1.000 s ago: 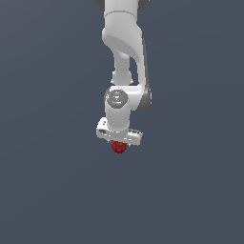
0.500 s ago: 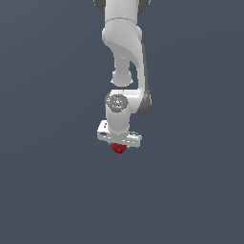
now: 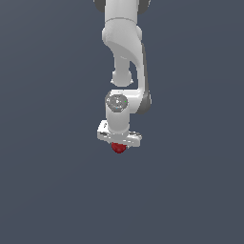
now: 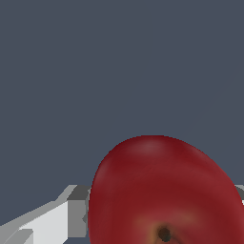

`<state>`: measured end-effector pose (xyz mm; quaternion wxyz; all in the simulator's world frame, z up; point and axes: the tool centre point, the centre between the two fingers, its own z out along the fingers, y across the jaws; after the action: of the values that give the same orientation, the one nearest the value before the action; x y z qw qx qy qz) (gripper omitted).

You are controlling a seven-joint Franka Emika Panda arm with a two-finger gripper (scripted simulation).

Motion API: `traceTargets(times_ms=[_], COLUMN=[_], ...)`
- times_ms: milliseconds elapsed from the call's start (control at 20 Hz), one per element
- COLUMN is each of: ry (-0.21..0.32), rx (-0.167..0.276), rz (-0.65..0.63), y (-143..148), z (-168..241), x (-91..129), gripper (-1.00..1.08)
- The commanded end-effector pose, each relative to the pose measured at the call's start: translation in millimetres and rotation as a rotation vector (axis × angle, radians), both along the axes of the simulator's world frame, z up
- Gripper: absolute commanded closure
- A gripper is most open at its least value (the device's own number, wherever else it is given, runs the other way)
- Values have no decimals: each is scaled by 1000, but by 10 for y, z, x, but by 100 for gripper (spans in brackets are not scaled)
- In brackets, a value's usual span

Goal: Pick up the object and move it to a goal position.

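The object is a small dark red apple-like ball (image 3: 118, 148). It sits just under the white gripper (image 3: 119, 146) in the exterior view, mostly hidden by the hand. The wrist view shows the ball (image 4: 164, 190) very close, with its dimple visible, held between the grey-white fingers (image 4: 76, 212). The gripper is shut on the ball and holds it on the plain dark grey surface. The white arm reaches down from the top of the exterior view.
A plain dark grey surface (image 3: 47, 181) fills both views. No other object, edge or goal marker shows.
The arm and gripper have shifted very slightly, a little down in the exterior view. The gripper is now shut on the ball.
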<state>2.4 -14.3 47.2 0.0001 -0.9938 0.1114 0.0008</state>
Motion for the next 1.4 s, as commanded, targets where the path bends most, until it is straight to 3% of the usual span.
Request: traceTargets(times_ms=[0,600,1350], ry=[-2,-2,-2], rx=[0,0,-1], rz=[0,0,0], y=[6,88,292], z=[34,585,2017], x=[-4,-205,-699], gripper=[108,108,108])
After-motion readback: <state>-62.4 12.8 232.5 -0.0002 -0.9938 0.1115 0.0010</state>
